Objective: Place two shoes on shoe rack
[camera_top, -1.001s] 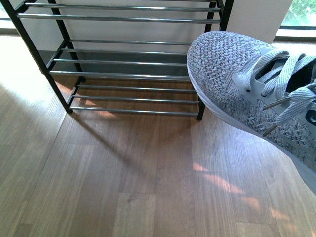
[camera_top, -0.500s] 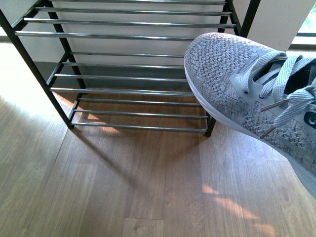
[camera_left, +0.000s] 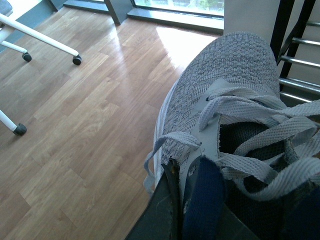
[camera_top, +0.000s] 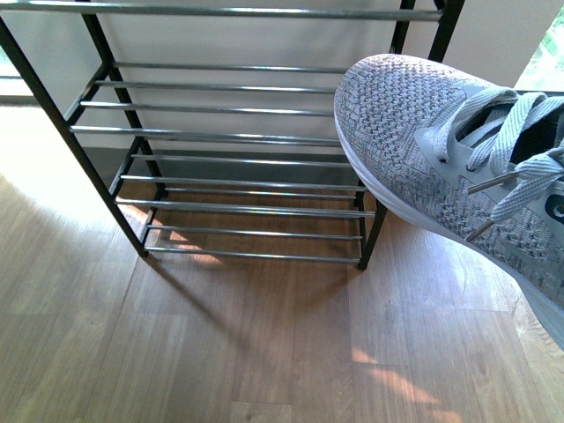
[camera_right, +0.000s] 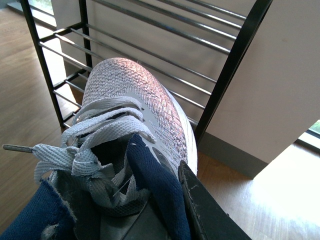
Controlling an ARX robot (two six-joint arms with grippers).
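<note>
Right gripper (camera_right: 177, 196) clamped on collar of grey knit lace-up sneaker with white sole (camera_top: 414, 141), airborne, toe near right front post of black-framed silver-rod shoe rack (camera_top: 229, 136). Left gripper (camera_left: 186, 200) pinches second grey knit sneaker (camera_left: 220, 80) likewise. Probably light, soft-sided; collar hold suits.

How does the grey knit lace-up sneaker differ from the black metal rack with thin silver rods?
The grey knit sneaker is soft woven fabric with a white sole; the black metal rack is a rigid frame with shiny rods. The sneaker hangs tilted above the wooden floor; the rack stands upright on it. Both show grey or silver tones.
</note>
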